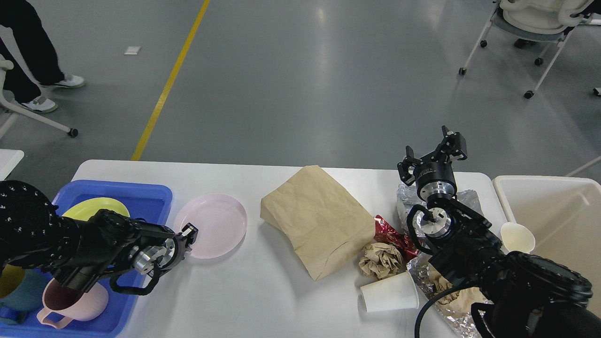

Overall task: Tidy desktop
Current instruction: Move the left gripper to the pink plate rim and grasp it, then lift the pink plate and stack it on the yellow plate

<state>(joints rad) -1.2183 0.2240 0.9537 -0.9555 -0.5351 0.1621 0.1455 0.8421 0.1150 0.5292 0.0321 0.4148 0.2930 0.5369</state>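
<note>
Grey shop floor with a yellow line lies beyond the white counter (235,300), which fills the lower view. At its left end a blue tray (141,195) holds a yellow plate and mugs; beside it sits a pink plate (216,220). The left hand (189,233) is at that plate's near-left rim, its grip impossible to tell. The right hand (434,152) hovers spread over crumpled foil (408,199), near a brown paper bag (317,218).

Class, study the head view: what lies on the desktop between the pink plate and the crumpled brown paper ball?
In the head view, a large brown paper bag lies flat on the desktop between the pink plate and the crumpled brown paper ball.
</note>
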